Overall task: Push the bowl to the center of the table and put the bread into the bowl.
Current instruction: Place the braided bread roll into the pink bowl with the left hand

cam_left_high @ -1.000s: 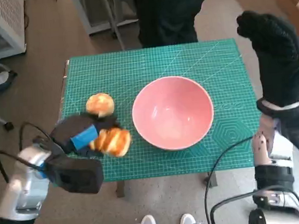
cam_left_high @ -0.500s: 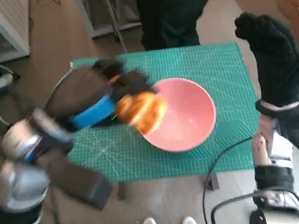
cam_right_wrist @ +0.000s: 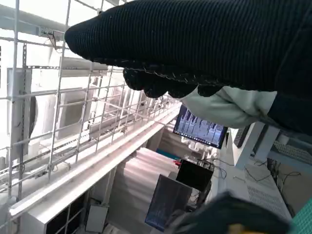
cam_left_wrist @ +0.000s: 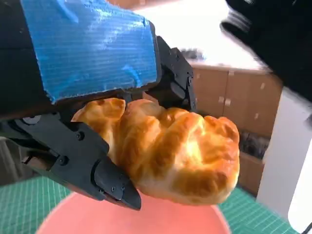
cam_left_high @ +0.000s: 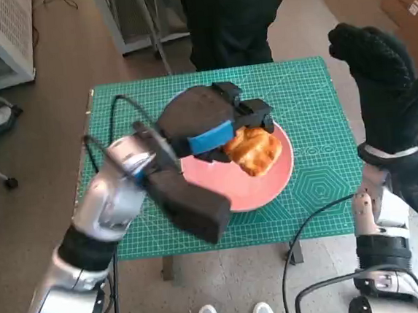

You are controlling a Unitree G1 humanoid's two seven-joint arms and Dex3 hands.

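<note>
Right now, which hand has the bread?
The left hand, blue-taped, grips the bread over the pink bowl; the gloved right hand is raised beside the table, away from both.

Bowl (cam_left_high: 267, 188): sat on the table (cam_left_high: 313, 89), near its middle.
Bread (cam_left_high: 252, 150): was held above the bowl's inside, in the left hand (cam_left_high: 209, 120).
Left hand: reached in from the table's left side, over the bowl's left and far rim.
Right hand (cam_left_high: 387, 86): was raised off the table's right edge, well apart from the bowl.
Person (cam_left_high: 230, 15): stood behind the table's far edge.
</note>
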